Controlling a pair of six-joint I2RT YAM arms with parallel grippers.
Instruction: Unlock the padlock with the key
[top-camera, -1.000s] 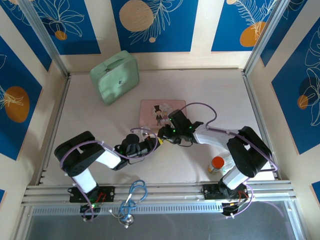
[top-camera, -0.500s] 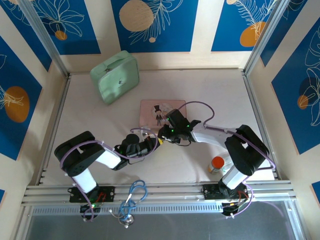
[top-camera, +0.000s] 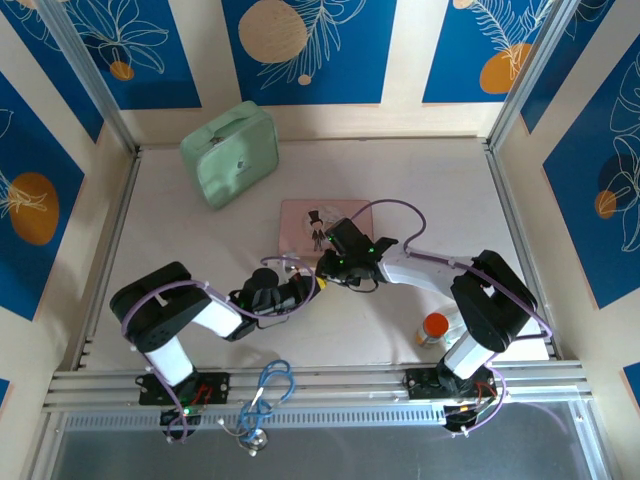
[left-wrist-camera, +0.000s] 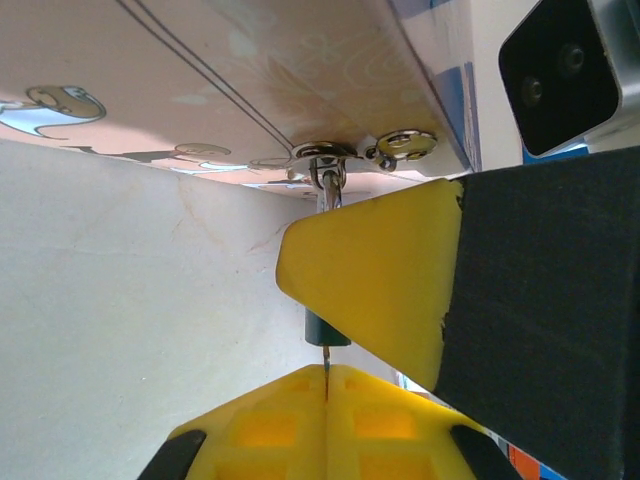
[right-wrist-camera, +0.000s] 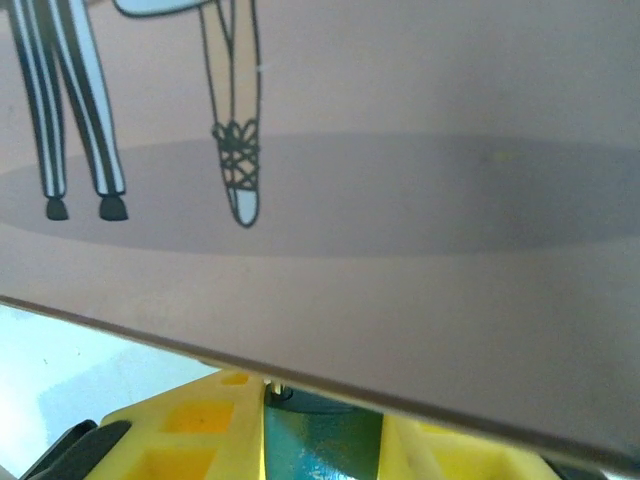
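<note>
Movement since the earlier views is small: the right gripper (top-camera: 327, 264) has turned slightly and closed a little at the near edge of the pink tin (top-camera: 300, 225), while the left arm has stayed put. At the near rail lies a blue loop of cord (top-camera: 272, 380). An orange-capped bottle (top-camera: 434, 327) stands by the right arm's base, its contents hidden. Mid-tabletop (top-camera: 430, 190), the left gripper (top-camera: 311, 283) has its fingers pressed together on a thin metal sliver, the key (left-wrist-camera: 325, 366). That sliver meets the padlock (left-wrist-camera: 325, 328) from below. The padlock hangs at the tin's near edge, its teal-blue body clamped between the right fingers. The tin is shut; its lid pictures striped trousers and a laced shoe. Toward the far left corner lies a closed green case (top-camera: 230, 152).
</note>
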